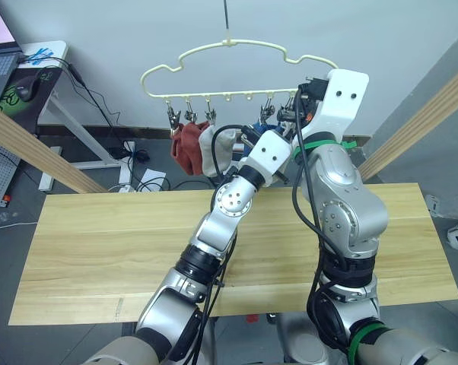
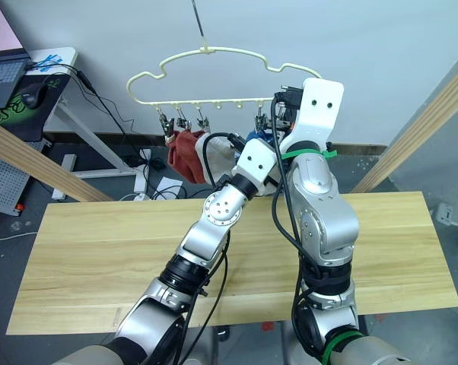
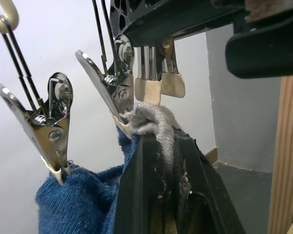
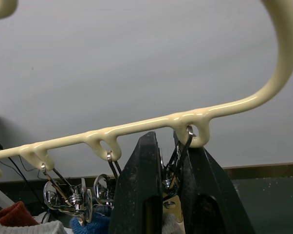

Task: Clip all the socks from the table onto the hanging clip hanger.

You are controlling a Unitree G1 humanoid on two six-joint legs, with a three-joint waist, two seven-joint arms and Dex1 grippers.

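The pale-yellow clip hanger (image 1: 236, 52) hangs above the table's (image 1: 100, 243) far edge. A rust-red sock (image 1: 185, 148) and a light grey sock (image 1: 214, 150) hang from its left clips, and a blue sock (image 3: 78, 195) hangs from a clip (image 3: 49, 131) further right. My left gripper (image 3: 163, 141) is shut on another light grey sock (image 3: 151, 117), whose bunched edge sits just under the cream tips of the end clip (image 3: 158, 83). My right gripper (image 4: 172, 146) is shut on that end clip (image 4: 173, 183), with a finger on each side of its handles, right under the hanger's bar.
Thick wooden poles slant past the table on the left (image 1: 31, 148) and the right (image 1: 419, 125). A white desk with a laptop (image 1: 8, 68) stands at the far left, with cables on the floor behind the table.
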